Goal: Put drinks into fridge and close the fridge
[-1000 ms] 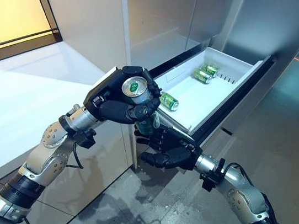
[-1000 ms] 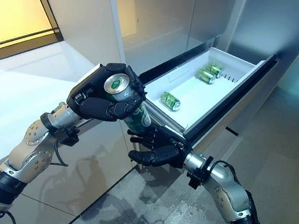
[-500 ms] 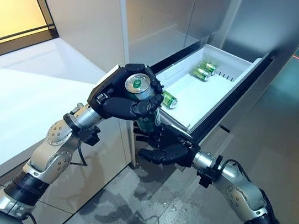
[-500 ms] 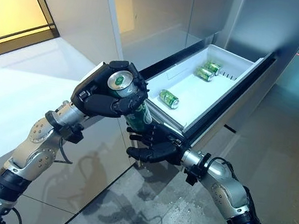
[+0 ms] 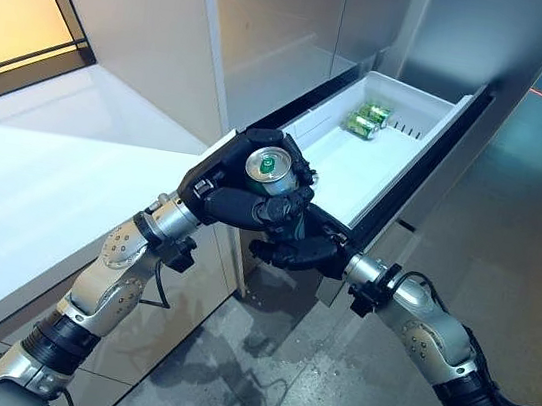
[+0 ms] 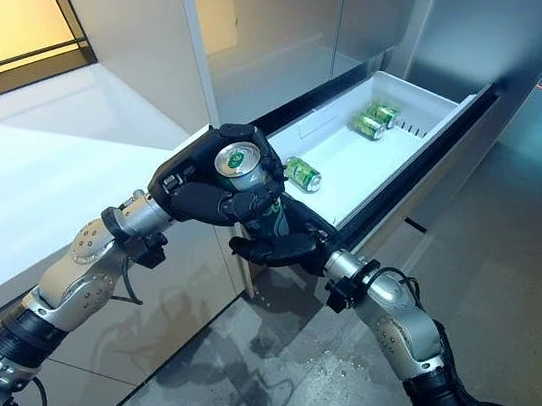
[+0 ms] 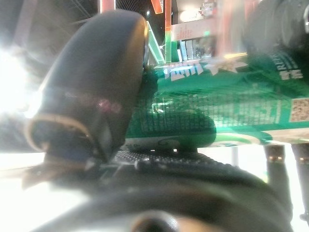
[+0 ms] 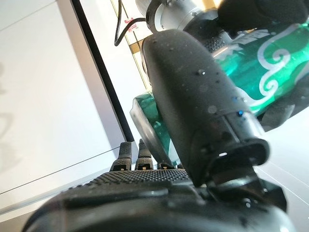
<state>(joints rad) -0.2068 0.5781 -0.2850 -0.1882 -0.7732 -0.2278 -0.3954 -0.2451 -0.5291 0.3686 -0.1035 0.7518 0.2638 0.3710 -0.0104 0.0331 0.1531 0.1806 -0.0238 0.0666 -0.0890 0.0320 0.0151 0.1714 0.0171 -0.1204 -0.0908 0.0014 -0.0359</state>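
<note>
Three cans already lie in the white drawer of the fridge, which stands pulled out: two cans side by side near the far end, and a single can on its side toward the near end. A fourth green can is up in the air, top toward the camera, with the left hand wrapped round it, fingers and thumb curled tight on its body, just at the drawer's near corner. Right beneath it sits the right hand, palm under the can's lower end, fingers loosely bent and cupped below it; whether they actually press on the can is not clear.
</note>
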